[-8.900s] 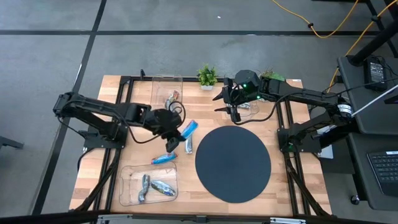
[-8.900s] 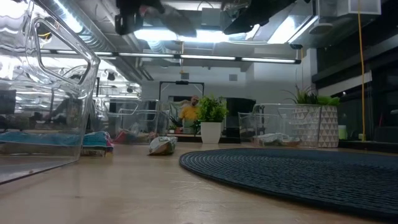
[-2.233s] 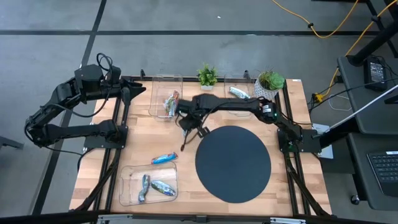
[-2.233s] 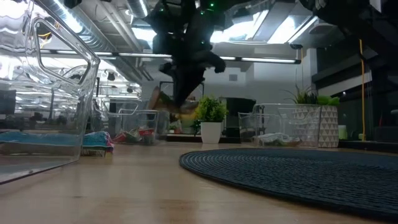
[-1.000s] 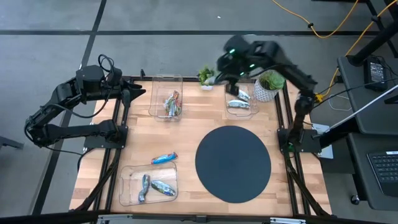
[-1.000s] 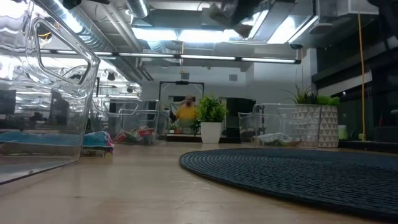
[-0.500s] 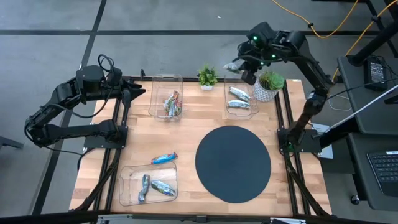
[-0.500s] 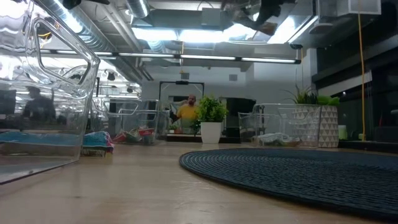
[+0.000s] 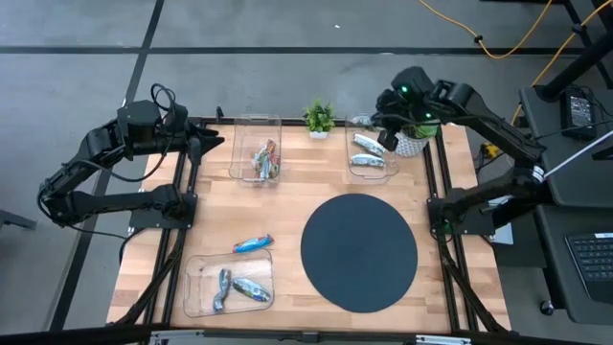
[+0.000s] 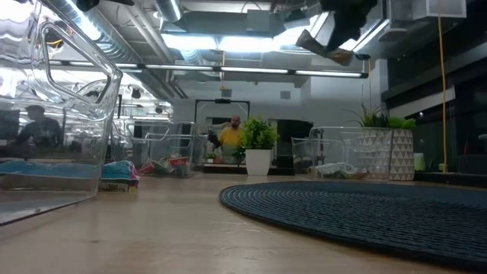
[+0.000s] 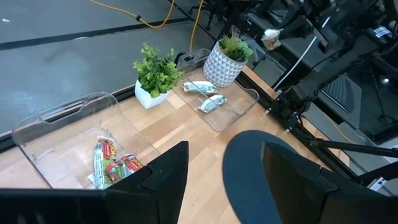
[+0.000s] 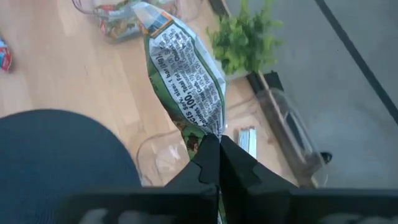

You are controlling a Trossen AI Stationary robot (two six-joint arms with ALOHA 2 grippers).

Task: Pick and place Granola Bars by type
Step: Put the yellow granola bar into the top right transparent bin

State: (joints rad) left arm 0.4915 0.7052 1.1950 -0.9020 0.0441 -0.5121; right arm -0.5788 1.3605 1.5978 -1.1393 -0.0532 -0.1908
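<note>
My right gripper (image 12: pixel 213 144) pinches a green-and-white foil-wrapped granola bar (image 12: pixel 184 68), now lower over the far-right clear plastic tray (image 9: pixel 369 168) than half a second ago. My left gripper (image 11: pixel 221 177) waits spread at the far-left corner, now still.

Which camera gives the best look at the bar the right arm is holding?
The right wrist view: the green-and-white bar fills the picture, pinched in the right end effector. The high view shows only a sliver of it, the left wrist view a distant speck; the low view shows nothing clear.
</note>
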